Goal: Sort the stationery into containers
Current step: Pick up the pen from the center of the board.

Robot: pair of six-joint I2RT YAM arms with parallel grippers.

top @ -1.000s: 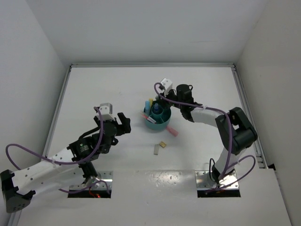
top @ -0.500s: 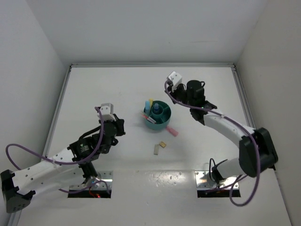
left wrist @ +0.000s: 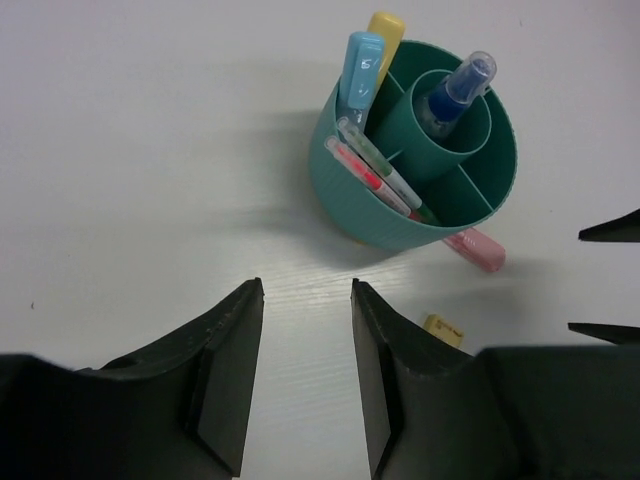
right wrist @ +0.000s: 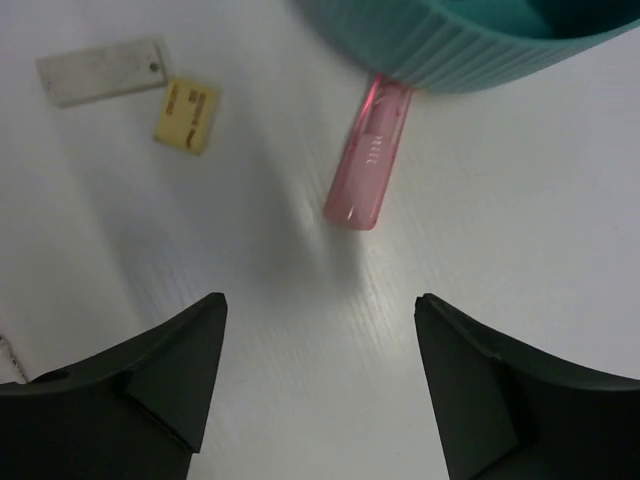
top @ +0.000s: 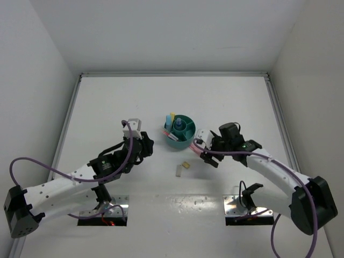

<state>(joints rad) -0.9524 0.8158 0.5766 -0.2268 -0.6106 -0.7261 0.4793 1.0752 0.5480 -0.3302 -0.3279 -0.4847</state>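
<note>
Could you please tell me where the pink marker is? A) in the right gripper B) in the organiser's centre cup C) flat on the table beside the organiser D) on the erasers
C: the pink marker lies flat on the table, one end at the organiser's wall, the right gripper open and empty.

Teal organiser (top: 176, 142) stands on the table (top: 118, 107). Yellow marker (top: 172, 116) and light-blue marker (top: 167, 125) are upright in its outer compartments on the left-arm side, with the clear-blue pen (top: 178, 124) in the central cup. Pink marker (top: 195, 149) lies flat just beside the organiser's near wall, on the right-arm side. Tan eraser (top: 186, 165) and grey eraser (top: 178, 171) lie nearer still, clear of the organiser and just beside each other. Right gripper (top: 206, 152) is just beyond the pink marker, jaws spread. Left gripper (top: 147, 145) is near the organiser's opposite side.
</note>
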